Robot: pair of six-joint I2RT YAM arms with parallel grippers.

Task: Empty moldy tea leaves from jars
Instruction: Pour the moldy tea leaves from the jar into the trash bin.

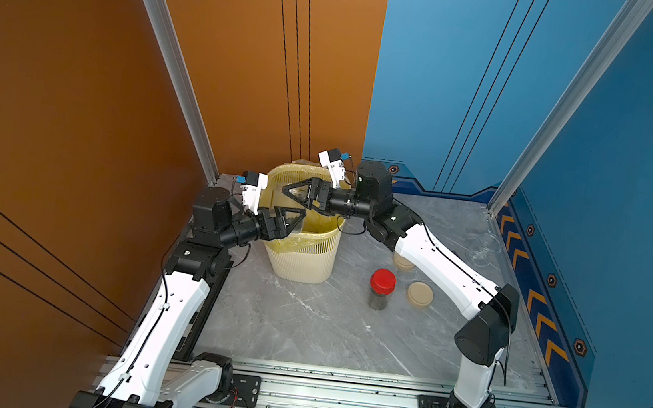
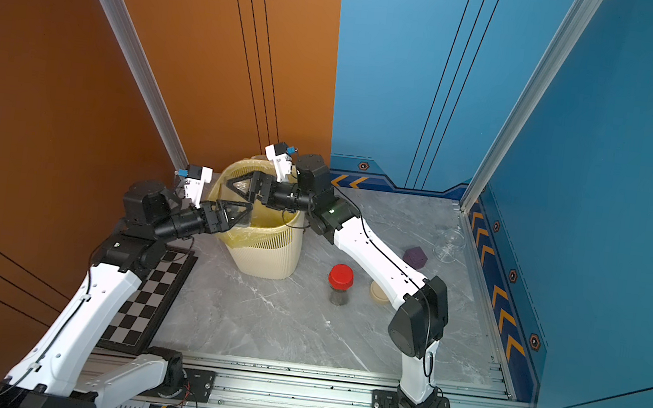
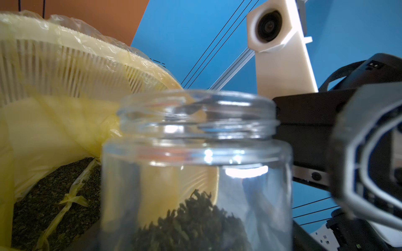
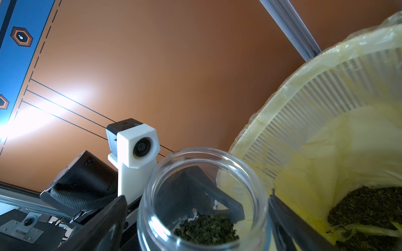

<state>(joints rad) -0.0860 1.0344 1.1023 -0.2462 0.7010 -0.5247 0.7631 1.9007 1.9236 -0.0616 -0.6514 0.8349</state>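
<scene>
Both grippers are around a lidless clear jar over the cream bin (image 1: pixel 302 258) with its yellow bag. My left gripper (image 1: pixel 299 218) is shut on the jar (image 3: pixel 195 152), which has dark tea leaves (image 3: pixel 191 223) low inside. My right gripper (image 1: pixel 290 191) is open around the same jar (image 4: pixel 202 191), its black fingers (image 4: pixel 104 223) on either side of the glass, and a clump of tea leaves (image 4: pixel 206 228) lies in it. More tea leaves (image 4: pixel 369 208) sit in the bag. A second jar (image 1: pixel 381 291), red-lidded with dark leaves, stands upright on the table.
Two beige lids (image 1: pixel 420 294) (image 1: pixel 404 261) lie near the right arm. A purple block (image 2: pixel 415 257) and a clear glass (image 2: pixel 450 244) sit at the back right. A chessboard (image 2: pixel 146 297) lies under the left arm. The two grippers are close together above the bin.
</scene>
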